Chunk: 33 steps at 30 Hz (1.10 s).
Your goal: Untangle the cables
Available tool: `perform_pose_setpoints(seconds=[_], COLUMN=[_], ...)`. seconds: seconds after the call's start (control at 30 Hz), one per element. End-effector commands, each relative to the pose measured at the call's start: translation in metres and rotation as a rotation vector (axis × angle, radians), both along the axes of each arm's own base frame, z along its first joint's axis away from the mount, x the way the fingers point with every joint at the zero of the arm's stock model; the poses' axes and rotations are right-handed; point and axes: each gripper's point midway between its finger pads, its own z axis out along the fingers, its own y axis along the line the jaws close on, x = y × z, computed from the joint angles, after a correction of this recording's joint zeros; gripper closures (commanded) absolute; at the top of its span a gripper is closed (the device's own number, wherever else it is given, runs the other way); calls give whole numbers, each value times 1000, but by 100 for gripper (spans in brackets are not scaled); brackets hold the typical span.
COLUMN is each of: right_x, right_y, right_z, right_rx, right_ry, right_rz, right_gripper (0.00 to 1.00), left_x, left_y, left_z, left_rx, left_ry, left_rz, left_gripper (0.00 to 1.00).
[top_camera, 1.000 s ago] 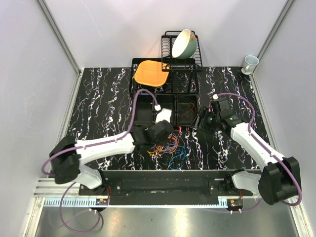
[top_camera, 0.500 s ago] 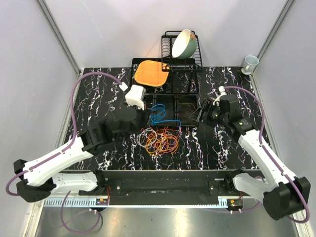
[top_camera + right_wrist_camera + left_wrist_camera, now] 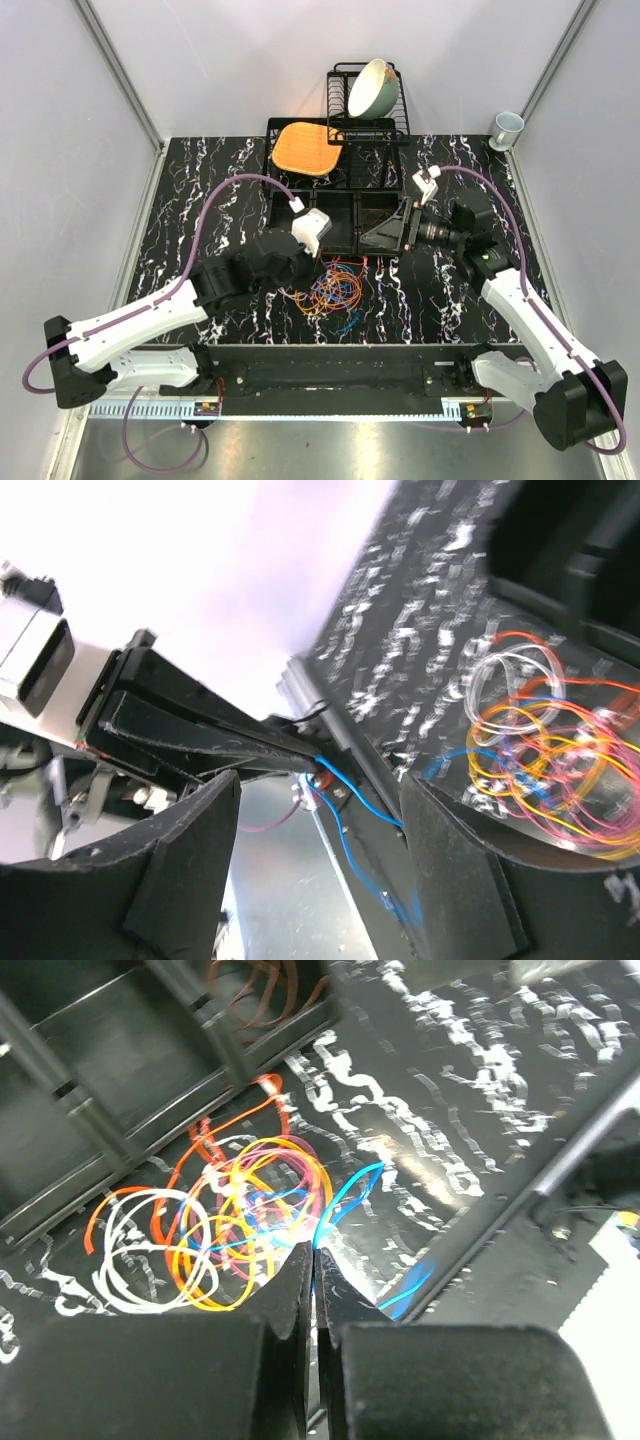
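The blue cable (image 3: pixel 346 322), held over the tray (image 3: pixel 345 212) half a second ago, is now seen on the surface in front of the tray, at the near edge of the cables (image 3: pixel 332 290). The tangle is judged unresolved. The left gripper (image 3: pixel 312 1255) jaws are pressed together where a blue strand ends, but a pinch cannot be confirmed. The right gripper (image 3: pixel 322 788) jaws are held apart, empty. A brownish loop inside the tray is blurred.

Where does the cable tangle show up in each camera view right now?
Top external: the cable tangle sits just below the picture's centre.
Left wrist: the cable tangle fills the left-centre.
Right wrist: the cable tangle is at the right edge, mid-height.
Shared landmark: the white-veined black tabletop under it.
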Motion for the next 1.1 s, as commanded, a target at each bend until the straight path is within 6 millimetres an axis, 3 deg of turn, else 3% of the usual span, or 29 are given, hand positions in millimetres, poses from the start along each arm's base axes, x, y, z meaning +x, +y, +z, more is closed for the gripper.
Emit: perform_pose_setpoints(seconds=[0.0, 0.1, 0.53, 1.07], right_x=[-17, -20, -35, -28], right_y=[11, 13, 24, 31], right_z=[34, 36, 25, 15], right_rx=[102, 105, 110, 66], right_ry=[-101, -107, -101, -113], right_rz=[166, 202, 274, 266], right_gripper=[29, 33, 32, 35], left_x=[-12, -8, 2, 3], left_y=[-23, -24, -26, -18], left_z=[58, 65, 78, 97], left_rx=[-167, -178, -231, -305], left_ry=[-39, -44, -28, -29], left_rz=[-131, -115, -119, -129], left_gripper=[99, 99, 100, 100])
